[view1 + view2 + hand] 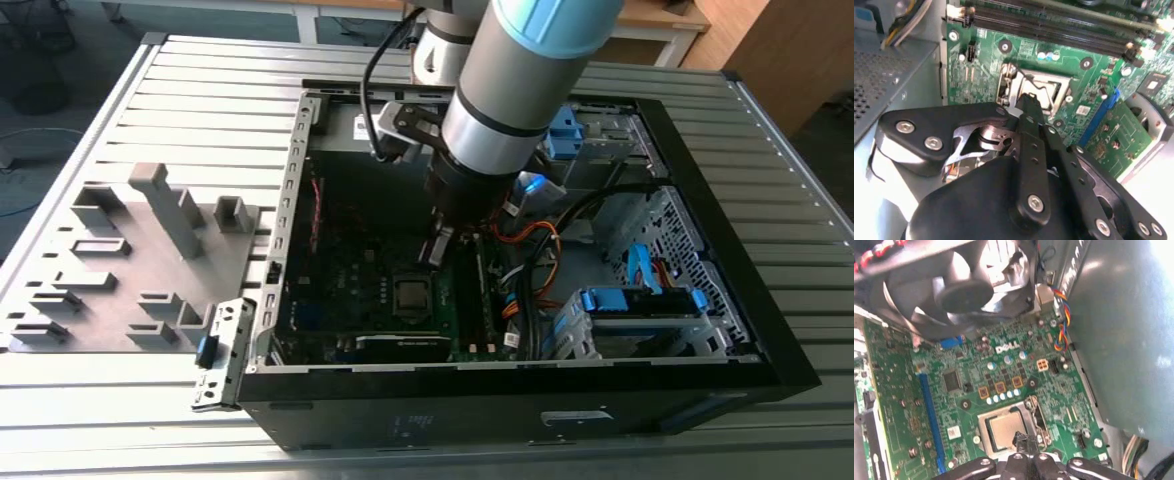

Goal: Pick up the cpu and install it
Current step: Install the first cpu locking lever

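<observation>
The cpu (1003, 430), a flat silver-grey square, lies in the metal-framed socket on the green motherboard (969, 385). In the exterior view the cpu (414, 293) sits near the middle of the board inside the open computer case (747, 330). My gripper (439, 247) hangs just above and behind the socket, fingers pressed together with nothing between them. In the first wrist view the dark fingertips (1025, 444) overlap the cpu's near edge. In the second wrist view the gripper (1028, 101) points at the socket (1046, 90) and hides part of it.
A black cooling fan (954, 285) stands beside the socket. Memory slots (1054, 30) run along one side of it. Orange and black cables (534, 250) and blue drive bays (641, 300) fill the case's right in the exterior view. A grey fixture block (134, 260) sits left of the case.
</observation>
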Robot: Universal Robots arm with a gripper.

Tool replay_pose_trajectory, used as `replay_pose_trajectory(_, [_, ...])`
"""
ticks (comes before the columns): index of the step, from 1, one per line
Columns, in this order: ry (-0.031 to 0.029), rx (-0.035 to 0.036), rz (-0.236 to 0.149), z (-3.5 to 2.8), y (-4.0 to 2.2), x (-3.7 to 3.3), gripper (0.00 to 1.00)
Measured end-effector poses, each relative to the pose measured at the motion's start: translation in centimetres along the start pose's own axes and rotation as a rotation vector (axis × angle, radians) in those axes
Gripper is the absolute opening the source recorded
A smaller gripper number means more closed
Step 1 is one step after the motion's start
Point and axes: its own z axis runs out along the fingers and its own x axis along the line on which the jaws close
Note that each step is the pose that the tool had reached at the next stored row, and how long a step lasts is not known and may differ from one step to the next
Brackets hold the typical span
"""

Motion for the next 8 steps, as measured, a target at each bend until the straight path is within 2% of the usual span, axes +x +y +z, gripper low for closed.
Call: replay_pose_trajectory(8, [0.0004, 0.0001, 0.000, 0.79, -0.69, -0.25, 0.11])
